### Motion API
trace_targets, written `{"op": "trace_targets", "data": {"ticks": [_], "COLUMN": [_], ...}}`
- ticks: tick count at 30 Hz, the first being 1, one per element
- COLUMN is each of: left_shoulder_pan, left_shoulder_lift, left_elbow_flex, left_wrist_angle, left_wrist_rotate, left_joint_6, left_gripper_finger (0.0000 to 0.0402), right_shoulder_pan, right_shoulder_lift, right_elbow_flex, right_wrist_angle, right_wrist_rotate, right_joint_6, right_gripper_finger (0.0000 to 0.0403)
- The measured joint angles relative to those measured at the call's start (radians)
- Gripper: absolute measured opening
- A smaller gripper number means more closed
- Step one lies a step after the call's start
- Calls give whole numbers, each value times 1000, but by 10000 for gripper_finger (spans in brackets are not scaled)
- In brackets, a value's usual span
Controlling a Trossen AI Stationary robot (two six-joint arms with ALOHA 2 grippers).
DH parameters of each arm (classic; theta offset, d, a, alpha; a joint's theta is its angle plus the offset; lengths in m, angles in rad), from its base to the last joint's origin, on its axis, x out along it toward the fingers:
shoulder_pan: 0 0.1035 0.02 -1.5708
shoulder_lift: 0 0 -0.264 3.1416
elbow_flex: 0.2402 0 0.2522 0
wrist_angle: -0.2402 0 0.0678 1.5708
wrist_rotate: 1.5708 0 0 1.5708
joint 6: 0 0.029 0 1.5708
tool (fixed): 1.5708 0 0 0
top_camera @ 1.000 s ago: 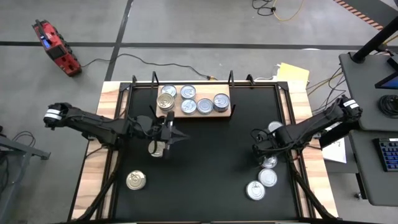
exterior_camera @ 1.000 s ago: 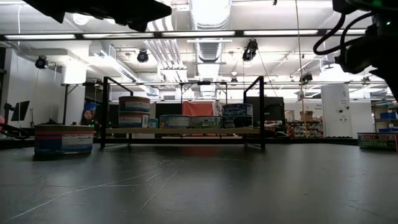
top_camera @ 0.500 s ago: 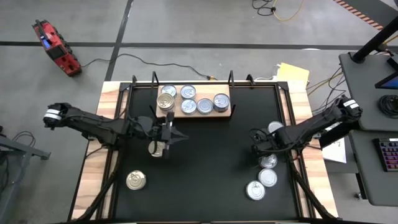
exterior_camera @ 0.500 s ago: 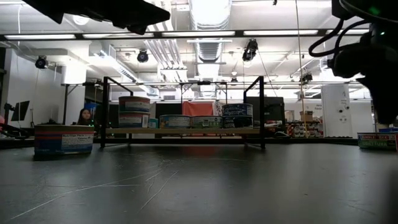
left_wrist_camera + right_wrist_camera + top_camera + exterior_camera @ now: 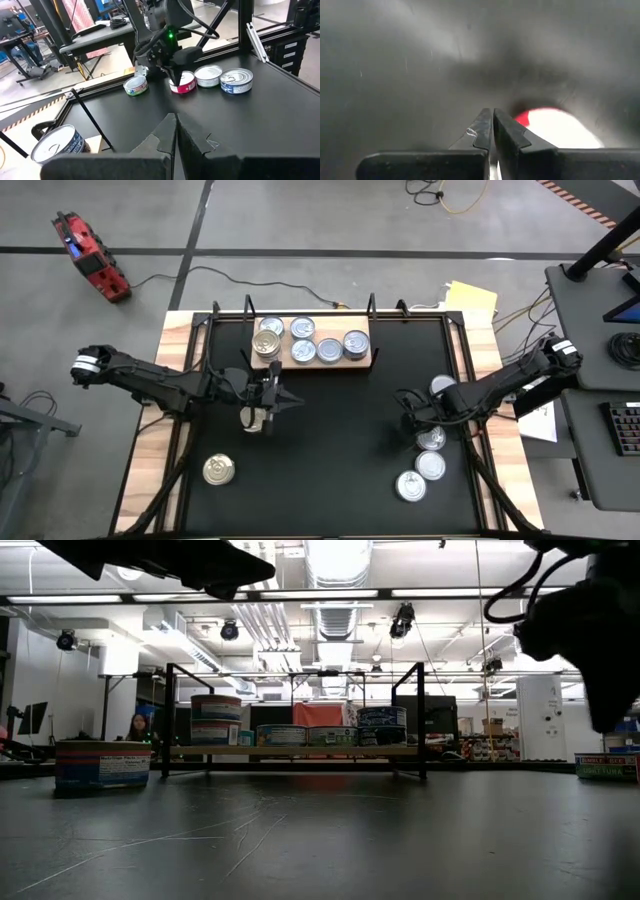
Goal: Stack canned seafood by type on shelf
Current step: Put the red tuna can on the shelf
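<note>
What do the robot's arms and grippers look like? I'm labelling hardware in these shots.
Both arms are dark, slim and jointed, each with a pale band near the outer end. The left gripper and right gripper each have two flat black fingers tapering to pointed tips. Black cables loop by the right arm's wrist, where a small green light glows.

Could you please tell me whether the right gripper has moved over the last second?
Yes. In the high view the right gripper, shut and empty, has crept slightly toward the table's centre, away from the silver tin beside it, which has stayed put.

Right gripper (image 5: 493, 125) closed over black table (image 5: 395, 75); red-white blur (image 5: 555, 127) beside
</note>
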Motion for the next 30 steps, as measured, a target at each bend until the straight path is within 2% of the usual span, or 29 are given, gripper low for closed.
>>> {"op": "trace_targets", "data": {"ticks": [5,8,13,21,30], "left_shoulder_pan": [0,0,0,0,0], "left_shoulder_lift": [0,0,0,0,0], "left_elbow_flex": [0,0,0,0,0], "left_wrist_angle": [0,0,-1,-1,-2], "left_wrist_rotate": [0,0,0,0,0], "left_joint_6": [-11,-8,-6,-5,-6], "left_gripper_finger": [0,0,0,0,0], "right_shoulder_pan": [25,49,60,60,60], "right_shoulder_lift": [0,0,0,8,136], "right_elbow_flex": [3,35,41,-3,-3], "right_wrist_angle": [-44,-151,-285,-186,-69], "right_wrist_rotate": [-130,-179,-169,-73,-51], "right_joint_6": [70,137,223,211,117], "right_gripper_finger": [9,9,9,9,9]}}
